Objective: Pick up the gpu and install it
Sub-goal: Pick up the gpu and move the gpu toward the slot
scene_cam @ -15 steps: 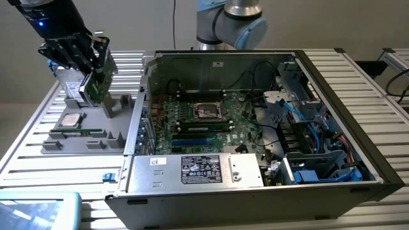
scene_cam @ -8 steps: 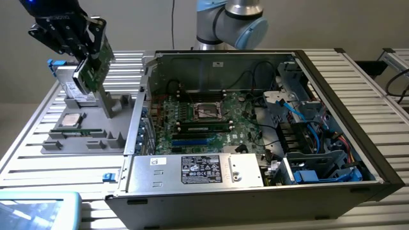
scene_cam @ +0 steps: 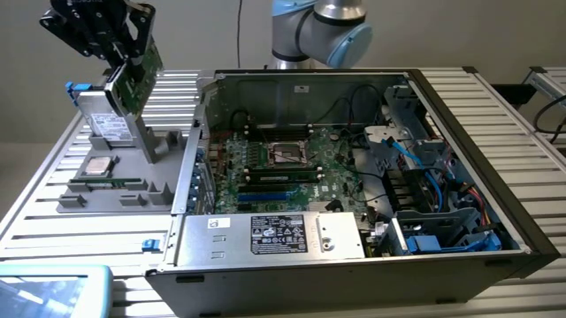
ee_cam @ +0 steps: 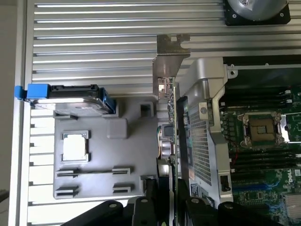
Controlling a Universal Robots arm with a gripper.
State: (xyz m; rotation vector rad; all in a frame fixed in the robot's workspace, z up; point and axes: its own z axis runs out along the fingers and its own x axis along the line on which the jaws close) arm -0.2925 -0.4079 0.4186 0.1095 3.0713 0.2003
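My gripper (scene_cam: 122, 52) hangs high at the exterior view's left, shut on the gpu (scene_cam: 139, 83), a green circuit board held upright and slightly tilted. It is lifted off the grey parts tray (scene_cam: 106, 202) and hangs above the tray's far end. In the wrist view the gpu (ee_cam: 172, 117) is edge-on between my fingers (ee_cam: 150, 197), with its silver end bracket (ee_cam: 168, 61) pointing away from the gripper (ee_cam: 165, 190). The open computer case (scene_cam: 478, 152) with its motherboard (scene_cam: 274, 165) lies to the exterior view's right of the tray.
On the tray stand a silver hard drive (scene_cam: 106, 122) with blue clips, a CPU (scene_cam: 99, 165) and a memory stick (scene_cam: 106, 179). The case holds a power supply (scene_cam: 274, 235), cables and blue drive bays (scene_cam: 442, 232). A screen in a pale blue frame (scene_cam: 53, 291) sits at the near left corner.
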